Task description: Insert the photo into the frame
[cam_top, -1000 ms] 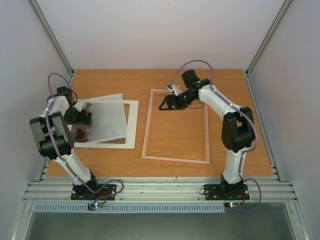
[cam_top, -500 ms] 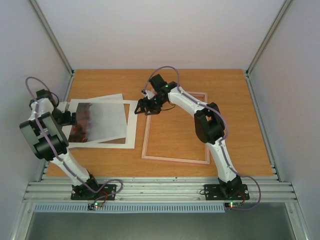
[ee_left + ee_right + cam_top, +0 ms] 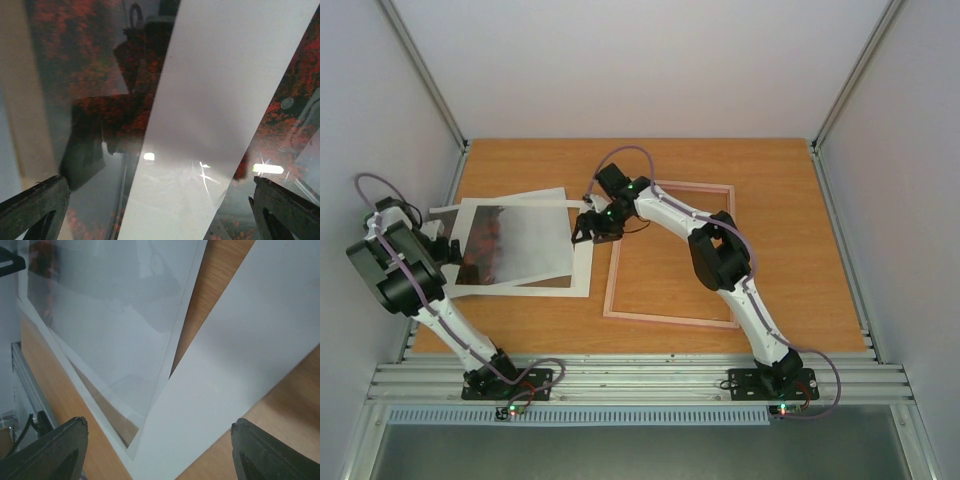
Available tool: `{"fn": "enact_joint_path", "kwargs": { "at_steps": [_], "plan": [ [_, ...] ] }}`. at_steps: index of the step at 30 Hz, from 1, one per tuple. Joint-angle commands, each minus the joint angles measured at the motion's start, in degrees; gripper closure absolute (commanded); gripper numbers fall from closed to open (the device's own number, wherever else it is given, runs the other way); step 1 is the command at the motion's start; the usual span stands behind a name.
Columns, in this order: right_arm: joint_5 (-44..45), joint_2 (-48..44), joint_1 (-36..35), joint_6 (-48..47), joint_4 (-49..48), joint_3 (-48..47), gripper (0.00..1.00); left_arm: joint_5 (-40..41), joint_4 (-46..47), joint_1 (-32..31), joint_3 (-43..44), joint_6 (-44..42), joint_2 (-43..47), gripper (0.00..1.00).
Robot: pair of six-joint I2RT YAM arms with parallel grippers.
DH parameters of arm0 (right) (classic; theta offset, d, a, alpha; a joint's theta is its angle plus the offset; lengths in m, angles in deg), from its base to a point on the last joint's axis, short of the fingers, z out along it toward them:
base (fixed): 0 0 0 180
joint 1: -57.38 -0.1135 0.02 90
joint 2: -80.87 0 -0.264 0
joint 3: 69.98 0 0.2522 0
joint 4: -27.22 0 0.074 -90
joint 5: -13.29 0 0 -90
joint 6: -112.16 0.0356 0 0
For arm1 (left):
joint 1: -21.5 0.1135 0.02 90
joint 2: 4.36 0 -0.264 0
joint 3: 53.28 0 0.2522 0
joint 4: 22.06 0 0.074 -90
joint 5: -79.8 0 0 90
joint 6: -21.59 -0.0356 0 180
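Your right tool [image 3: 588, 232] hangs with jaws apart and empty by the sky edge of the photo [image 3: 520, 238]. Come lower and pinch only the white mat, not that glossy sheet beneath. The photo stretches lengthwise toward your left tool [image 3: 442, 250], also agape, trees at that end. The frame [image 3: 672, 321] lies on the desk at the right tool's other side.

Left arm [image 3: 402, 272] folded back, jaws wide; right arm [image 3: 665, 210] stretched leftward, jaws parted.

I see the photo [image 3: 520, 235] lying under the mat [image 3: 584, 262] at the table's [image 3: 770, 200] left, the frame [image 3: 670, 321] just right of it, my right gripper [image 3: 590, 232] above the mat's right edge
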Motion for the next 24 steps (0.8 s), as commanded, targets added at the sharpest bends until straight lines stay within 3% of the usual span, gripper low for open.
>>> {"fn": "enact_joint_path", "kwargs": {
  "at_steps": [1,11,24],
  "plan": [
    [2.31,3.7,-1.03,0.6,-1.1,-3.16,0.21,-3.11,0.22,0.15,1.05,-2.55,-2.61,0.01],
    [6.47,8.25,-2.36,2.25,-0.91,-6.29,0.17,-4.65,0.17,-2.24,-3.12,-4.07,-2.68,0.01],
    [3.79,9.64,-2.81,4.41,-1.93,-6.53,0.31,-4.02,1.6,-8.64,-9.22,-3.86,-2.18,0.05]
  ]
}}
